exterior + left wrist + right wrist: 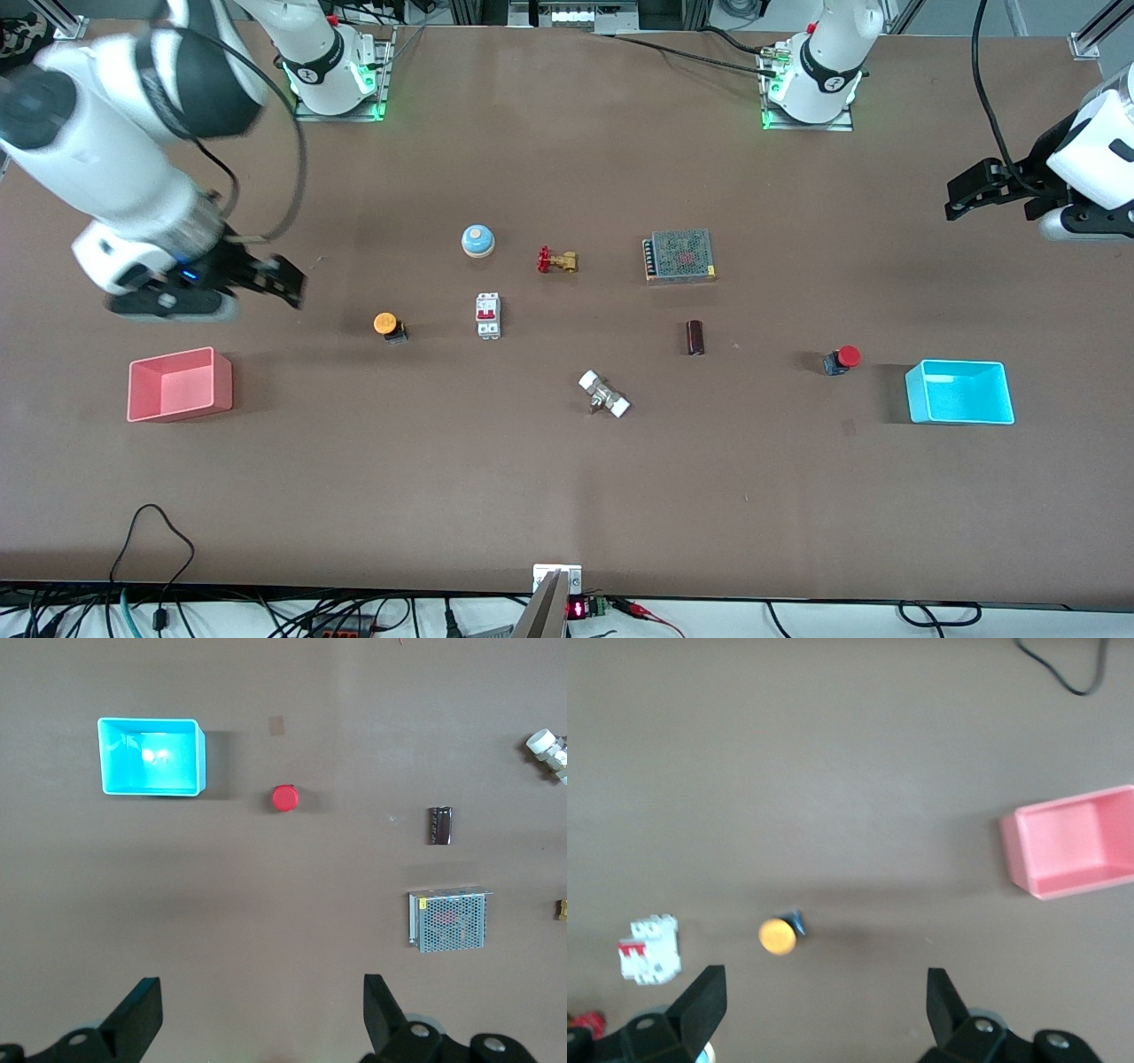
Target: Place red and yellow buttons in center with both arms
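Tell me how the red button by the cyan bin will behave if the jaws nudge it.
The red button stands upright on its base, so it would more likely slide than roll. It looks small and probably light, so it could skid on the smooth table.

The yellow button [388, 326] sits beside the breaker [488, 315], toward the right arm's end. The red button [842, 359] sits just beside a bin [960, 392], toward the left arm's end.
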You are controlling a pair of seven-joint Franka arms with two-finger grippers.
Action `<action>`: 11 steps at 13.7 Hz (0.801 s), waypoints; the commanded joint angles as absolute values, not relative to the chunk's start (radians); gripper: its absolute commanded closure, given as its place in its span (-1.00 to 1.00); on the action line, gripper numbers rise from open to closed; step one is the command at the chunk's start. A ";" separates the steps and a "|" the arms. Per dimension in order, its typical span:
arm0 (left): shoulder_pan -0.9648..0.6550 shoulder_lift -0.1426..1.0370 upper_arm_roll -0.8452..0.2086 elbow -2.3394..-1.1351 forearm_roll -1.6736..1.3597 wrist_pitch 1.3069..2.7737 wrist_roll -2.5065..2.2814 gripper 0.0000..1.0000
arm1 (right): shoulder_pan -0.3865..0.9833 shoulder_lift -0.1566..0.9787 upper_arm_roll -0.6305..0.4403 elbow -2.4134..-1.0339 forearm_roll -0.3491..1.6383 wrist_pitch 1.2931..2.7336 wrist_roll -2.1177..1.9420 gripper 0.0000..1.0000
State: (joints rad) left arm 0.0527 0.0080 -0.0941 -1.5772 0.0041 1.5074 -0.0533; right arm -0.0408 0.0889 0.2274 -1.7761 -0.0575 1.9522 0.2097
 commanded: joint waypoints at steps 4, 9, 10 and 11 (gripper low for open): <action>0.058 0.008 -0.098 -1.568 0.002 1.490 -0.032 -1.00 | -0.035 0.061 0.109 -1.652 0.015 1.714 0.153 -1.00; 0.058 0.008 -0.098 -1.568 0.002 1.488 -0.032 -1.00 | -0.031 0.057 0.100 -1.652 0.058 1.718 0.167 -1.00; 0.058 0.008 -0.098 -1.566 0.002 1.488 -0.032 -1.00 | -0.029 0.057 0.101 -1.652 0.058 1.715 0.167 -1.00; 0.058 0.008 -0.098 -1.568 0.002 1.486 -0.034 -1.00 | -0.029 0.057 0.100 -1.652 0.058 1.709 0.166 -1.00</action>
State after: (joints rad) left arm 0.0527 0.0080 -0.0942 -1.5772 0.0041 1.5049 -0.0533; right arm -0.0351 0.0561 0.1059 -1.6672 0.0379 1.7315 0.1700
